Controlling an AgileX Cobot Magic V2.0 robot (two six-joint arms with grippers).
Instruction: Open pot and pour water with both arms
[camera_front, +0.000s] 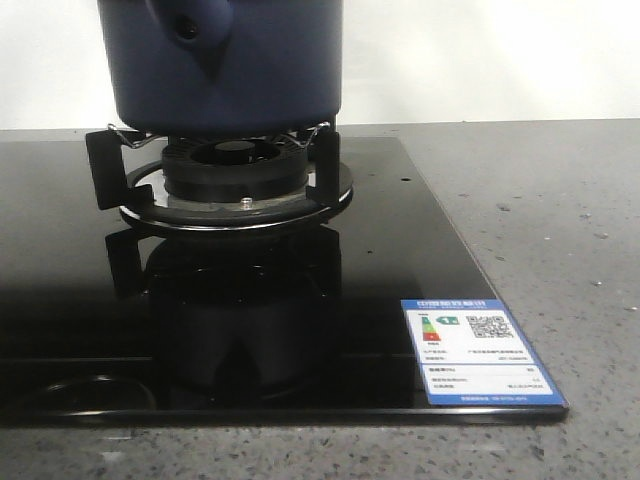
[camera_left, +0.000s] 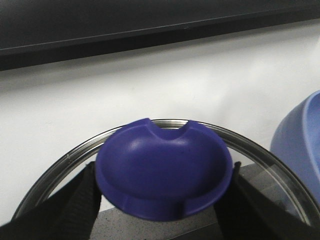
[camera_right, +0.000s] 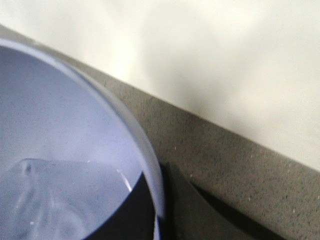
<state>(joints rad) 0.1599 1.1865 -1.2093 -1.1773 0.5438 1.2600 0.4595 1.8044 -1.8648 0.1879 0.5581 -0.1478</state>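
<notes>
1. The pot (camera_front: 225, 65) sits on the burner stand (camera_front: 235, 185) at the back of the black glass stove top (camera_front: 300, 330), its upper part cut off by the front view's frame.
2. Seen from the left wrist, a glass lid (camera_left: 252, 147) with a dark blue knob (camera_left: 164, 170) fills the view. The left gripper (camera_left: 162, 200) has its black fingers (camera_left: 80, 200) on either side of the knob, apparently clamped on it, and the lid looks to be held up in front of the white wall, so I judge the pot already opened.
3. The right wrist view shows the rim and inside of a lighter blue bowl (camera_right: 75, 165) with what looks like clear water in it. A dark finger of the right gripper is in view at the bowl's rim, so it appears to grip the bowl.
4. The relation that matters: the bowl must come over the pot's open mouth. No arm shows in the front view, so how far the bowl lies from the pot cannot be read.
5. The pot is dark navy, straight-sided, rounded at the bottom, with a tapered stub (camera_front: 195, 30) bearing a round hole, facing the front camera.
</notes>
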